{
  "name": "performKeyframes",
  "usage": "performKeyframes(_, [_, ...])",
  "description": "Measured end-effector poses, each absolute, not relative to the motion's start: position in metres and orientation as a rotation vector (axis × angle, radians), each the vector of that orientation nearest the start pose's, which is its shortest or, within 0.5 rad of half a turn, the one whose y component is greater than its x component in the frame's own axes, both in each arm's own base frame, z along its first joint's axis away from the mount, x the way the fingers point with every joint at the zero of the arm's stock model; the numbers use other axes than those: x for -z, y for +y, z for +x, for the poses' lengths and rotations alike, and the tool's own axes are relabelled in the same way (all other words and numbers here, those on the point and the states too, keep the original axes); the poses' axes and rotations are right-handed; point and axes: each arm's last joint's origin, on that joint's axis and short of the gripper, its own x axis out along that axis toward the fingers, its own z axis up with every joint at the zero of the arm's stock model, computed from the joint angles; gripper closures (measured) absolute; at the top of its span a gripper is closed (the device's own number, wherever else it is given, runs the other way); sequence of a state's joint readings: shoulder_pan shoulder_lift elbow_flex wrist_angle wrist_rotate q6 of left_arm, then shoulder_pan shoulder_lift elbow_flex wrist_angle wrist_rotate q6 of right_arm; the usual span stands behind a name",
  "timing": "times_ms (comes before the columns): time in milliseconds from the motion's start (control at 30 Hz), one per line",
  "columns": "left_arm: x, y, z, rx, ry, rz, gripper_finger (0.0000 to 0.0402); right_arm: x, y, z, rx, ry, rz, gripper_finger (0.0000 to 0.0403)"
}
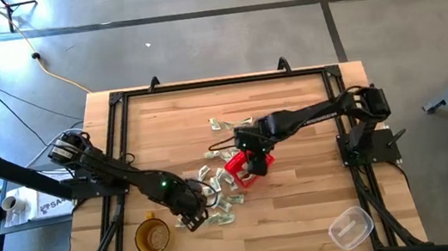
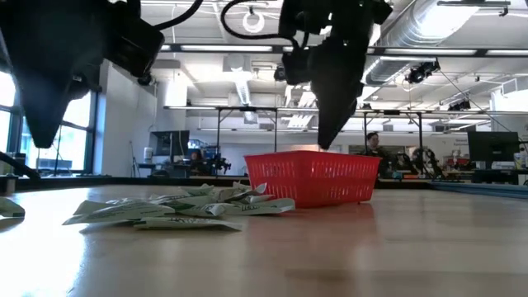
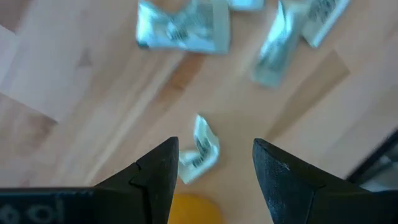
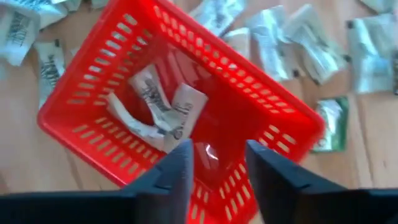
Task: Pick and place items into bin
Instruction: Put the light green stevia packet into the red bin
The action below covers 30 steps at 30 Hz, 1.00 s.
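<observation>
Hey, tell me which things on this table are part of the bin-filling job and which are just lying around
Part of the job:
- packets scattered on the wood, a few already in the basket
- red basket
- right gripper above the basket
- left gripper over the loose packets

Just lying about:
- amber cup
- clear container

In the high view the right gripper (image 1: 252, 158) covers part of the red basket (image 1: 261, 166), so we cannot count the packets (image 4: 155, 106) inside. Print on the loose packets (image 3: 183, 28) is blurred. We see the amber cup (image 3: 193, 210) cut off at the edge.
</observation>
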<state>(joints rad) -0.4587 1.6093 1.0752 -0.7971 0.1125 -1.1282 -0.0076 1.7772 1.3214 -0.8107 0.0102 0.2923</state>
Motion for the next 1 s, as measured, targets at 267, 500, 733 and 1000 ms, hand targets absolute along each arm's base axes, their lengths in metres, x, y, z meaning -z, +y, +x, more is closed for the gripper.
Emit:
performKeyframes(267, [-0.192, -0.153, 0.257, -0.23, 1.474, -0.65, 0.016, -0.258, 0.035, 0.306, 0.453, 1.237, -0.03, 0.0099])
performKeyframes(500, [-0.152, -0.168, 0.264, -0.263, 1.556, -0.58, 0.016, -0.279, 0.061, 0.286, 0.43, 1.157, -0.113, 0.0051])
performKeyframes(733, [-0.136, -0.162, 0.268, -0.283, 1.584, -0.433, 0.02, -0.281, 0.06, 0.283, 0.427, 1.173, -0.104, 0.0051])
performKeyframes(1000, [-0.135, -0.14, 0.277, -0.244, 1.612, -0.383, 0.0374, -0.283, 0.064, 0.272, 0.468, 1.199, -0.104, 0.0052])
